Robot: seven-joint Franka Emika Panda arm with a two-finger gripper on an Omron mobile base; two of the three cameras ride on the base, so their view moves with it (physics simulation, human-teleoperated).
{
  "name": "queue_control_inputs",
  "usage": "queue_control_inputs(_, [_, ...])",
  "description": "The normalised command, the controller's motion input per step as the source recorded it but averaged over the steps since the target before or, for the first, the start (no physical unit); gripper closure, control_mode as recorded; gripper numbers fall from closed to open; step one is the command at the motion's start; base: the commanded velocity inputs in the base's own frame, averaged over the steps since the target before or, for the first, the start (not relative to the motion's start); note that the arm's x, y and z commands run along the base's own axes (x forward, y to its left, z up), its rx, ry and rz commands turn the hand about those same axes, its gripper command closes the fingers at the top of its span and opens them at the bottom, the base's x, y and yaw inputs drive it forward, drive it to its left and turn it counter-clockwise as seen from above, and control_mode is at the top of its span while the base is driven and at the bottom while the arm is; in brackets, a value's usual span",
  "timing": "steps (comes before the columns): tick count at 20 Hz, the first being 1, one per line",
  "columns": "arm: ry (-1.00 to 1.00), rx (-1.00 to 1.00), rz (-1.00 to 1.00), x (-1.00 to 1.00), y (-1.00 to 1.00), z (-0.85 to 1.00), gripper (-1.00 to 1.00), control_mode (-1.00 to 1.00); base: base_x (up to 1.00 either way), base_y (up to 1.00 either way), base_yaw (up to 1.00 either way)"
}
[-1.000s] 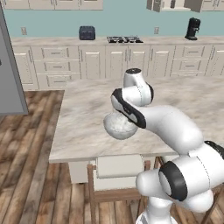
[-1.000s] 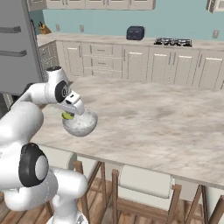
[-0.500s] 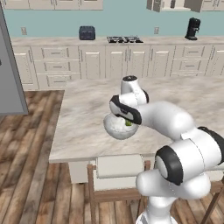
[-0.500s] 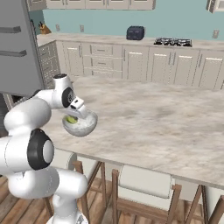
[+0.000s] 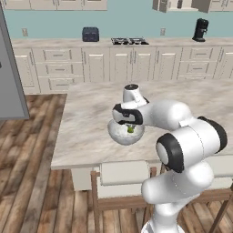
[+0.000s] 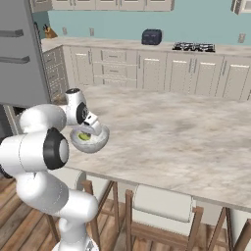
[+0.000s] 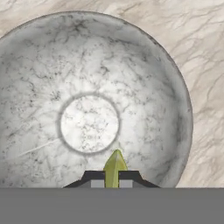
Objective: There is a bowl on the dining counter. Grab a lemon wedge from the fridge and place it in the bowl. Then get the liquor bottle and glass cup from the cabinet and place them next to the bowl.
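The whitish-grey speckled bowl [image 5: 125,134] [image 6: 89,140] [image 7: 87,100] sits near the front left part of the dining counter [image 5: 91,118] [image 6: 166,132]. My gripper [image 5: 129,126] [image 6: 87,133] [image 7: 112,180] points down into the bowl, just above its inside. It is shut on the lemon wedge [image 5: 130,129] [image 6: 85,137] [image 7: 113,168], a small yellow-green sliver standing up between the dark fingertips. In the hand view the wedge hangs over the bowl's inner wall, near the flat round bottom.
Wooden stools [image 5: 125,175] [image 6: 164,206] stand along the counter's near edge. The grey fridge [image 5: 9,77] [image 6: 19,54] rises at the left. Cream wall counters at the back carry a toaster [image 5: 90,34], a hob [image 5: 130,41] and a black coffee machine [image 5: 200,29].
My hand has come down over the bowl with the wedge, from above its rim to just inside it. The bowl has not moved.
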Motion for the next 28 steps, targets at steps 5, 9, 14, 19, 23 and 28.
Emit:
queue_control_inputs(5, [0.0, 0.0, 0.0, 0.19, 0.02, -0.22, -1.0, -1.0, 0.0, 0.0, 0.0])
queue_control_inputs(9, [0.0, 0.0, 0.0, 0.18, 0.0, -0.04, -1.0, -1.0, 0.0, 0.0, 0.0])
queue_control_inputs(14, [-0.13, 0.0, 0.0, -0.07, 0.0, 0.45, -1.0, -1.0, 0.0, 0.0, 0.0])
queue_control_inputs(19, [-0.17, 0.07, 0.0, -0.49, -0.18, 1.0, -1.0, -1.0, 0.0, 0.0, 0.0])
queue_control_inputs(23, [-0.01, 0.02, 0.04, -0.67, -0.19, 1.0, -1.0, -1.0, 0.0, 0.0, 0.0])
queue_control_inputs(28, [0.13, -0.01, 0.08, -0.88, -0.22, 0.96, -1.0, -1.0, 0.0, 0.0, 0.0])
